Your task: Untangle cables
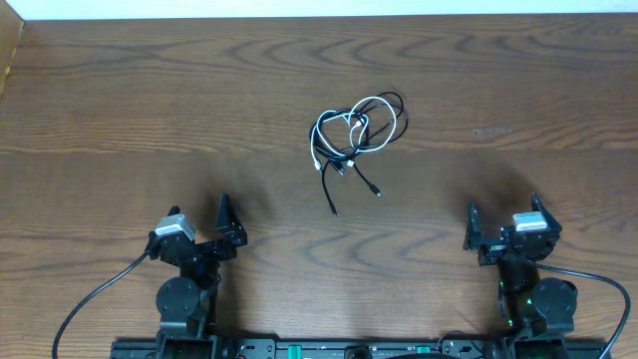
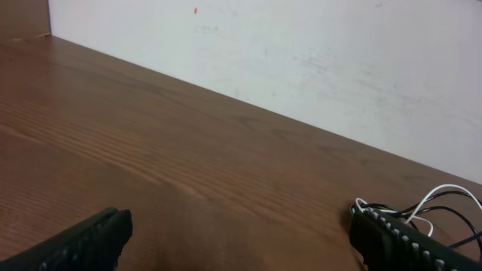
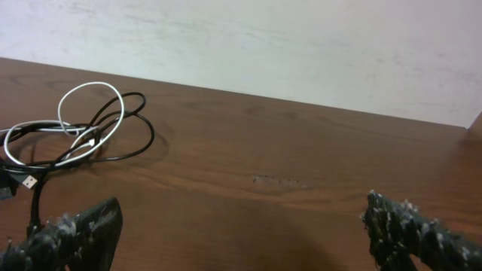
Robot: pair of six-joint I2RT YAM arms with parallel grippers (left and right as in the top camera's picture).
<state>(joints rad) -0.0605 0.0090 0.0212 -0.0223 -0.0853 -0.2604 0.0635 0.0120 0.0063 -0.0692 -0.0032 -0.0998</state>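
Right gripper (image 1: 503, 214) and left gripper (image 1: 199, 217) both stand released, empty. Cables (image 1: 357, 130) lie far of both, roughly midway between; loose plug ends trail nearward.

- Bright, even light from above on the table (image 1: 120, 100), with a mild sheen on the wood.
- Soft, dim shadows on the table.
- Left hand (image 2: 239, 226) and right hand (image 3: 242, 214) are sharp, in focus.

Black left arm (image 1: 184, 274) and right arm (image 1: 536, 289) at the bottom corners, round-based, each topped by a pale grey wrist block (image 1: 171, 227) and trailing a thick black wire (image 1: 98, 296). Left gripper (image 2: 239, 226) fingers (image 2: 399, 241) look ribbed, perhaps rubber.
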